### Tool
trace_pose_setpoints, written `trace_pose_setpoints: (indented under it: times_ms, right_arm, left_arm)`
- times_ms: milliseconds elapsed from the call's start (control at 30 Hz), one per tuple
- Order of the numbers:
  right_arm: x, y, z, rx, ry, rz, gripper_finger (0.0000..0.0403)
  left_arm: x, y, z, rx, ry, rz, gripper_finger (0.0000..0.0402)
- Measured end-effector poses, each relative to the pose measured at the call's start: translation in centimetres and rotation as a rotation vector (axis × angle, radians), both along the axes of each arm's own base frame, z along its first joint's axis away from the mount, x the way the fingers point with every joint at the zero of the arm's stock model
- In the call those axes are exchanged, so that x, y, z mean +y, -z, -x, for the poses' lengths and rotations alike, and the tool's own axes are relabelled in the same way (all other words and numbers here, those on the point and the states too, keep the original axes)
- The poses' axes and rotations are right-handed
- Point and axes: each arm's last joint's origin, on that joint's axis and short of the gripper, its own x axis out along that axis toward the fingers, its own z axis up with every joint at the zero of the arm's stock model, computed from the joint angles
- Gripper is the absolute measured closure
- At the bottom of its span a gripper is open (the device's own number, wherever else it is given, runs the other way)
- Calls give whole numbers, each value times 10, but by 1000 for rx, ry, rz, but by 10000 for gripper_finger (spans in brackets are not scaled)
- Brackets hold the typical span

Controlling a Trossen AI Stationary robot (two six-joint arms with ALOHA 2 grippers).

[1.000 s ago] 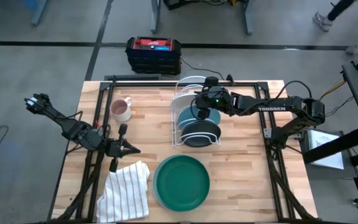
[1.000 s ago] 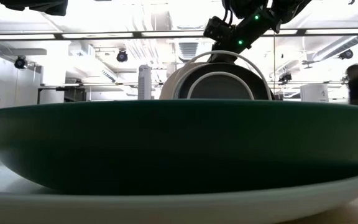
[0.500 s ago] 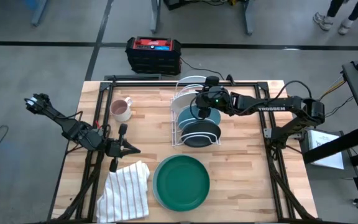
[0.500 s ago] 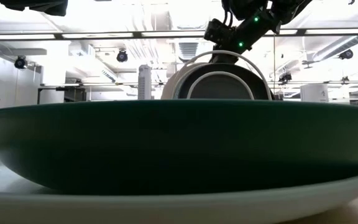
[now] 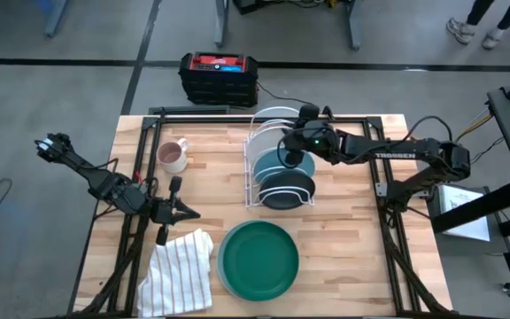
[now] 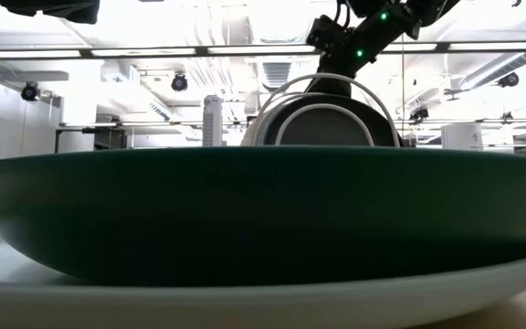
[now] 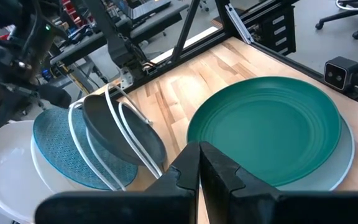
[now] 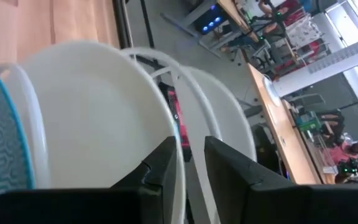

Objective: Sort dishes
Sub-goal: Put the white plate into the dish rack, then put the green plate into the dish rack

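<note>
My right hand [image 5: 288,158], its fingers now parted slightly and holding nothing, lifts off the white plate [image 5: 273,166] just racked, leaving the green plate [image 5: 258,257] near me on the bench [image 5: 343,257].

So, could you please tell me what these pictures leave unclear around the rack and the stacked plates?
- Low view: the dark green plate fills the picture and hides the rack's base and the table.
- High view: the right hand covers part of the teal plate.
- High view: the pale plate beneath the green one barely shows.
</note>
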Motion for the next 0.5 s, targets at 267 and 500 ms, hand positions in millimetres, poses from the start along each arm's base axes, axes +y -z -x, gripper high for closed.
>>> trace_pose_setpoints:
  times_ms: [267, 500]
  right_arm:
    - [12, -21, 10, -83, -16, 9, 327]
    - [22, -39, 31, -207, 39, -125, 344]
  left_arm:
    - [0, 4, -5, 10, -108, -49, 401]
    - [1, 15, -18, 46, -249, -129, 401]
